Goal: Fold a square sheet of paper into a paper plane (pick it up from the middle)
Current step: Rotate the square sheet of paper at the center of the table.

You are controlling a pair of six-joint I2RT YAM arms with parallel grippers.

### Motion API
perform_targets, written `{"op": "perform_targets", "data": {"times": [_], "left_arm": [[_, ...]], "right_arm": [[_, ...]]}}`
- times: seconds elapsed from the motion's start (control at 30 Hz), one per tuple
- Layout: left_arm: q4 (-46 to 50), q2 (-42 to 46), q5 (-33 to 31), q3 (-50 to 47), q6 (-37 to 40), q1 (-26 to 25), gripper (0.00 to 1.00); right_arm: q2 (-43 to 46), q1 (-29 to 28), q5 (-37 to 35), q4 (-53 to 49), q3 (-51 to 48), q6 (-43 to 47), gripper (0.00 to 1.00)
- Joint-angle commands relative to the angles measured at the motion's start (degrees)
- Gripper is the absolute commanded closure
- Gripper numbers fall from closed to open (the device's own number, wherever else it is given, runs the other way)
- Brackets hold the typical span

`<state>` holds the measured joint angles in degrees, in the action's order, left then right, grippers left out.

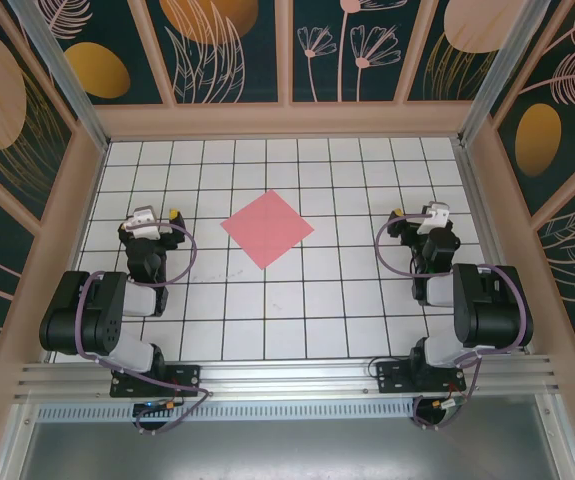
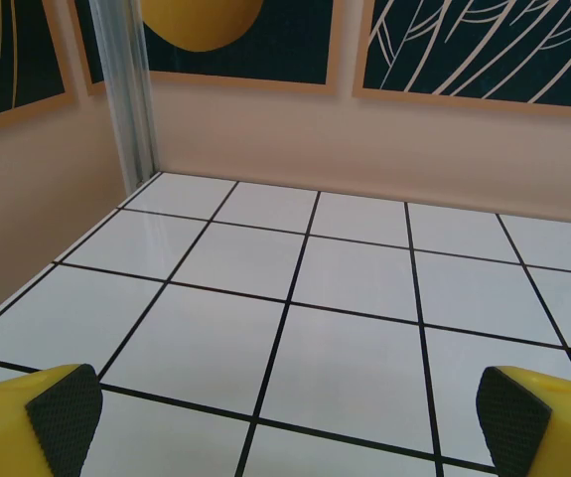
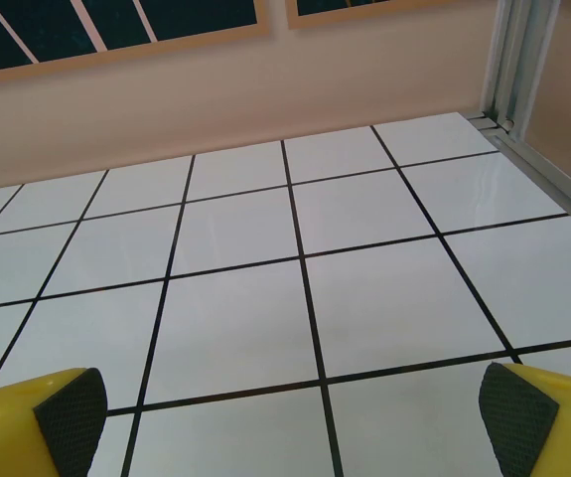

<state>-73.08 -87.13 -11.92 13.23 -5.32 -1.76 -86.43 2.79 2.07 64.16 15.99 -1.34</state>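
Note:
The square sheet of paper (image 1: 267,228) is pink-red and lies flat and unfolded on the white grid table (image 1: 267,320), turned like a diamond, in the middle toward the back. My left gripper (image 1: 150,212) hovers to the sheet's left, about two tiles away, open. My right gripper (image 1: 422,210) sits about three tiles to its right, also open. In the left wrist view the yellow fingers with black pads (image 2: 64,412) stand wide apart over bare tiles, as do the pads (image 3: 518,417) in the right wrist view. No paper plane is in view.
Peach walls with dark floral panels (image 1: 232,45) enclose the table on three sides. Aluminium posts stand at the back corners (image 2: 131,99) (image 3: 518,60). A metal rail (image 1: 287,385) carrying the arm bases runs along the near edge.

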Motion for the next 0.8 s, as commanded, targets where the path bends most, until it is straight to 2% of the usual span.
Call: {"op": "perform_targets", "data": {"times": [0.0, 0.77], "left_arm": [[-1.72, -0.14, 1.02, -0.41, 0.81, 0.43, 0.01], [-2.32, 0.02, 0.77, -0.84, 0.92, 0.44, 0.01]], "right_arm": [[-0.73, -0.34, 1.32, 2.72, -0.54, 0.84, 0.01], [-0.75, -0.24, 1.36, 2.99, -0.78, 0.82, 0.01]]}}
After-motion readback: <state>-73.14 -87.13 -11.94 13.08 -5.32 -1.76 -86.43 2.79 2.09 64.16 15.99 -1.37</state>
